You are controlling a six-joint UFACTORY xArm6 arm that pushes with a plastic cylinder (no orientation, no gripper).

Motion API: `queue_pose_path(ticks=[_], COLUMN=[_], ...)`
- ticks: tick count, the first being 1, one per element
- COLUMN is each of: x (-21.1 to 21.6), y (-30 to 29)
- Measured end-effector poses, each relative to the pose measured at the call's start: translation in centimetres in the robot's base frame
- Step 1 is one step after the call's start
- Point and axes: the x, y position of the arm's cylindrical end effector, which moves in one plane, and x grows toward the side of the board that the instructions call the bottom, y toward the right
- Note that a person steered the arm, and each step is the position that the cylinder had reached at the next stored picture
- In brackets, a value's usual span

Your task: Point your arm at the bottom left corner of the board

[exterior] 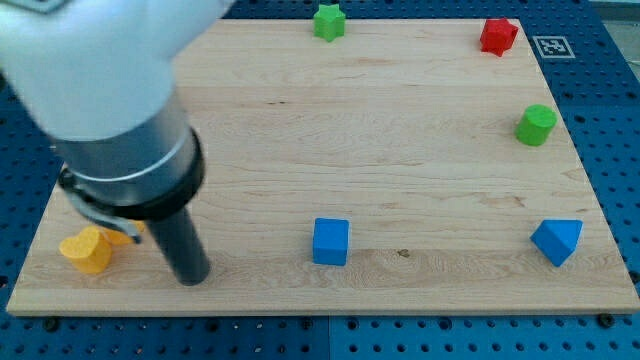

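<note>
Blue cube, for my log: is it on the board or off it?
On: the blue cube sits wholly on the board, short of its bottom edge.

A pale wooden board [400,130] with fine straight grain lies flat on a blue pegboard surface [610,120] dotted with small holes. At the view's top right, just off the board's corner, sits a white square marker [552,46] with a black pattern. Lighting is even and soft.

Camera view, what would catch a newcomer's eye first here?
The big grey arm fills the view's top left, and my tip rests near the board's bottom left corner, just right of a yellow block. A blue cube sits at bottom centre; the other coloured blocks hug the far edges.
</note>
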Motion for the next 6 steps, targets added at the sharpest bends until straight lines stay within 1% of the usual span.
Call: queue_pose_path(ticks=[1, 2, 3, 5, 6], x=[0.0, 0.5, 2.6, 1.5, 0.9], y=[-2.3, -2.3, -4.3, -15.5, -16.4])
